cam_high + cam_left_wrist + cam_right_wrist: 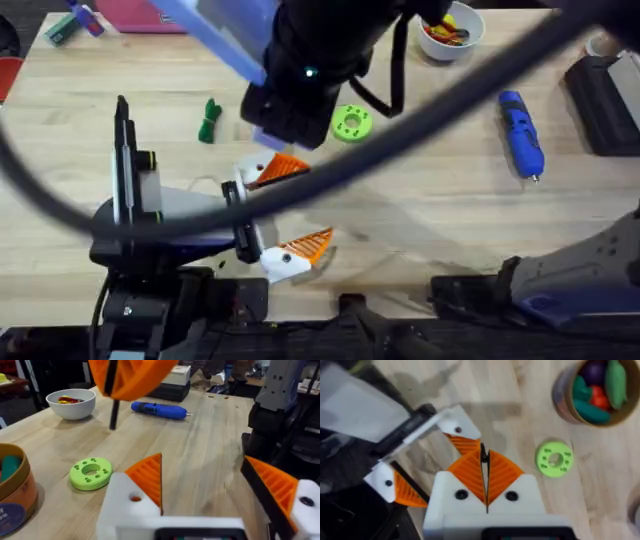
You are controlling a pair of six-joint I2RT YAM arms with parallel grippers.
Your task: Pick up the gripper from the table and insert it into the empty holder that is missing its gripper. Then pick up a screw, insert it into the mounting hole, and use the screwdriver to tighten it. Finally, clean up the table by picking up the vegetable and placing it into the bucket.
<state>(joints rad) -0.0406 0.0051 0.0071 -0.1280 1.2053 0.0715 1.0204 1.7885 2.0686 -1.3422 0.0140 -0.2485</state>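
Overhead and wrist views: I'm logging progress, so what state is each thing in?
left gripper, open.
right gripper, shut on a thin black piece.
screwdriver, lying flat, ungripped.
vegetable, lying flat, ungripped.
bucket, upright, toys inside.

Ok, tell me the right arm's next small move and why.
Probably lower the right claw a little, lining its thin black piece, likely the screw, up with the open hole in the left claw's white fingertip block. The right claw is shut on that piece just above the left claw, both orange pads look seated, and the screwdriver lies on the table.
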